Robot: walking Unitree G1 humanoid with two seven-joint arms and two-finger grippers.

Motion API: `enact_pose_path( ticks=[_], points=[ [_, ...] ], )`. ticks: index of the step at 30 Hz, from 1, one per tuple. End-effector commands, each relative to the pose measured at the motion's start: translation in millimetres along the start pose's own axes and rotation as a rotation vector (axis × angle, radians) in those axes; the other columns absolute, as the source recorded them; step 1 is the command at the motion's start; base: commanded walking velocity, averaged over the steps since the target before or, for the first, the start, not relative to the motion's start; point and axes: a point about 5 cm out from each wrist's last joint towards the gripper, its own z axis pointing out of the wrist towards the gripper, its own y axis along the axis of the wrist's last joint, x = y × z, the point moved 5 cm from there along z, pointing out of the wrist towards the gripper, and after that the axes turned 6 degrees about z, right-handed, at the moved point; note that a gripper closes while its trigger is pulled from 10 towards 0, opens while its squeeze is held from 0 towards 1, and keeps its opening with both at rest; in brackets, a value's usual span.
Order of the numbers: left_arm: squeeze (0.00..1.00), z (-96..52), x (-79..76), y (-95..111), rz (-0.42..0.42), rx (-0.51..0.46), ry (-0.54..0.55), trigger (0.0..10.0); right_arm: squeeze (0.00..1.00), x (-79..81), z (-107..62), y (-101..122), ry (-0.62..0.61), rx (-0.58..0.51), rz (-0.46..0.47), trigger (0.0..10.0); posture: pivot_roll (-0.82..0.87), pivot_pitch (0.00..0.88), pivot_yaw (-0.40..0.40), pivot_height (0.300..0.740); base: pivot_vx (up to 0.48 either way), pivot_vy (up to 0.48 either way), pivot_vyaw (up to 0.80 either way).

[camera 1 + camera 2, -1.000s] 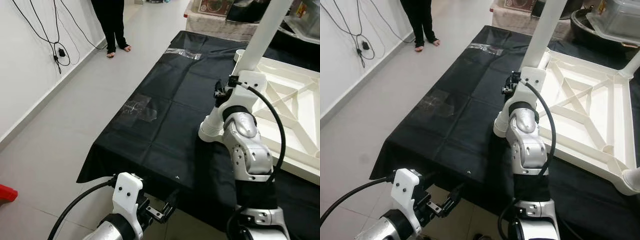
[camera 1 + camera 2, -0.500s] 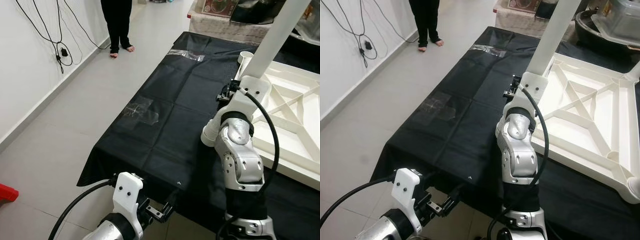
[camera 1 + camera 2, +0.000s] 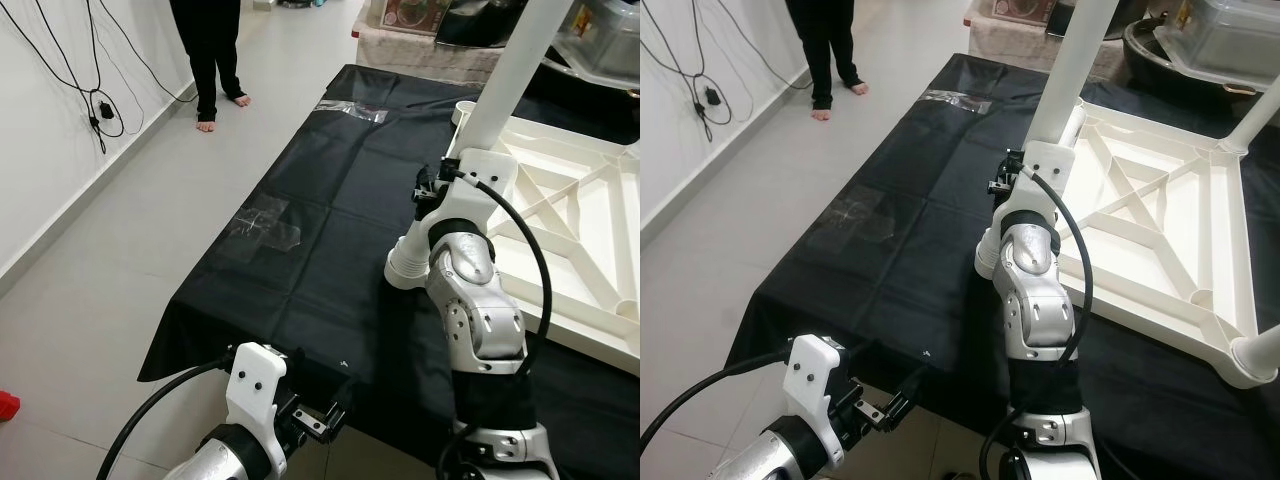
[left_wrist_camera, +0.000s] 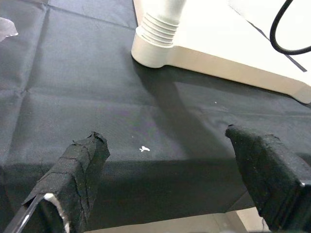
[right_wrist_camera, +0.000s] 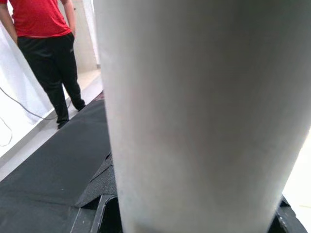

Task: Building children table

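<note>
A white children's table [image 3: 585, 335] lies upside down on a surface covered with black cloth [image 3: 320, 200]. At its near-left corner a white table leg [image 3: 500, 85] stands upright and slightly tilted. My right gripper [image 3: 432, 185] is shut on this leg low down. In the right wrist view the leg [image 5: 204, 116] sits close between the black fingers [image 5: 99, 208]. My left gripper [image 4: 170, 194] hangs open just above the cloth's front edge, with nothing between its taped fingers [image 4: 73, 179]. Another leg [image 3: 1262, 115] stands at the far right corner.
A person [image 3: 215, 50] stands on the floor at the far left end. Cables [image 3: 95, 100] hang on the left wall. Clear tape patches [image 3: 265, 220] lie on the cloth. Boxes and a bin [image 3: 1200, 40] crowd the back. My right elbow [image 3: 405, 268] rests near the cloth.
The head camera has shifted, so the whole picture has slid a little. My right gripper keeps its hold on the leg. The left gripper stays open at the front edge.
</note>
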Motion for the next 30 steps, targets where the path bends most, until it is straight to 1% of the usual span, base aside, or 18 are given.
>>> enact_pose_path(
  ticks=[1, 3, 5, 7, 8, 9, 11, 13, 15, 16, 19, 20, 24, 25, 27, 28, 29, 30],
  points=[
    [0.0, -0.8, -0.5, -6.6, -0.004, 0.022, -0.001, 10.0, 0.0, -7.8, -1.8, -49.9, 0.012, 0.204, 0.015, 10.0, 0.1, 0.181, -0.071, 0.74, 0.0, 0.0, 0.0],
    [0.0, -0.7, -0.6, -6.7, -0.004, 0.023, -0.002, 10.0, 0.0, -6.5, -1.4, -52.9, 0.029, 0.22, 0.029, 10.0, 0.1, 0.181, -0.071, 0.74, 0.0, 0.0, 0.0],
    [0.0, -0.7, -0.6, -6.6, -0.004, 0.022, -0.002, 10.0, 0.0, 5.4, -0.6, -56.9, 0.133, 0.242, 0.095, 10.0, 0.1, 0.181, -0.07, 0.74, 0.0, 0.0, 0.0],
    [0.0, -0.7, -0.8, -6.6, -0.004, 0.022, -0.003, 10.0, 0.0, 17.4, -0.2, -54.9, 0.255, 0.232, 0.122, 10.0, 0.1, 0.179, -0.069, 0.74, 0.0, 0.0, 0.0],
    [0.0, -0.8, -0.8, -6.6, -0.004, 0.022, -0.003, 10.0, 0.0, 20.6, -0.3, -54.7, 0.3, 0.228, 0.113, 10.0, 0.1, 0.179, -0.069, 0.74, 0.0, 0.0, 0.0],
    [0.0, -0.8, -0.8, -6.6, -0.004, 0.022, -0.003, 10.0, 0.0, 20.6, -0.3, -54.7, 0.3, 0.228, 0.113, 10.0, 0.1, 0.179, -0.069, 0.74, 0.0, 0.0, 0.0],
    [0.0, -0.7, -1.1, -6.5, -0.004, 0.021, -0.003, 10.0, 0.0, 24.2, -0.2, -55.6, 0.371, 0.225, 0.108, 10.0, 0.1, 0.177, -0.072, 0.74, 0.0, 0.0, 0.0],
    [0.0, -0.7, -1.3, -6.5, -0.005, 0.021, -0.003, 10.0, 0.0, 24.6, -0.1, -55.9, 0.385, 0.225, 0.108, 10.0, 0.1, 0.177, -0.072, 0.74, 0.0, 0.0, 0.0],
    [0.0, -1.0, -1.6, -6.7, -0.005, 0.021, -0.003, 10.0, 0.0, 24.6, 2.9, -57.0, 0.451, 0.212, 0.058, 10.0, 0.1, 0.172, -0.072, 0.74, 0.0, 0.0, 0.0],
    [0.0, -1.0, -1.6, -6.7, -0.005, 0.021, -0.003, 10.0, 0.0, 24.6, 2.9, -57.0, 0.451, 0.212, 0.058, 10.0, 0.1, 0.172, -0.072, 0.74, 0.0, 0.0, 0.0],
    [0.0, -1.1, -2.1, -7.0, -0.005, 0.022, -0.004, 10.0, 0.0, 27.9, 4.2, -59.8, 0.549, 0.219, 0.016, 10.0, 0.1, 0.169, -0.074, 0.74, 0.0, 0.0, 0.0],
    [0.0, -1.1, -2.1, -7.0, -0.005, 0.022, -0.004, 10.0, 0.0, 27.9, 4.2, -59.8, 0.549, 0.219, 0.016, 10.0, 0.1, 0.169, -0.074, 0.74, 0.0, 0.0, 0.0],
    [0.0, -1.3, -2.5, -7.5, -0.005, 0.023, -0.006, 10.0, 0.0, 44.6, -1.0, -66.8, 0.783, 0.286, 0.007, 10.0, 0.11, 0.164, -0.076, 0.74, 0.0, 0.0, 0.0],
    [0.0, -1.3, -2.5, -7.5, -0.005, 0.023, -0.006, 10.0, 0.0, 44.6, -1.0, -66.8, 0.783, 0.286, 0.007, 10.0, 0.11, 0.164, -0.076, 0.74, 0.0, 0.0, 0.0],
    [0.0, -1.3, -2.6, -7.5, -0.004, 0.022, -0.006, 10.0, 0.0, 47.4, -2.5, -68.1, 0.822, 0.3, 0.009, 10.0, 0.11, 0.164, -0.08, 0.74, 0.0, 0.0, 0.0],
    [0.0, -1.3, -2.6, -7.5, -0.004, 0.022, -0.006, 10.0, 0.0, 49.9, -4.0, -69.4, 0.857, 0.312, 0.005, 10.0, 0.11, 0.164, -0.08, 0.74, 0.0, 0.0, 0.0],
    [0.0, -1.3, -2.4, -7.6, -0.003, 0.022, -0.005, 10.0, 0.0, 55.5, -7.6, -71.8, 0.922, 0.341, 0.013, 10.0, 0.11, 0.163, -0.08, 0.74, 0.0, 0.0, 0.0],
    [0.0, -1.3, -2.4, -7.6, -0.003, 0.022, -0.005, 10.0, 0.0, 55.5, -7.6, -71.8, 0.922, 0.341, 0.013, 10.0, 0.11, 0.163, -0.08, 0.74, 0.0, 0.0, 0.0]
  ],
)
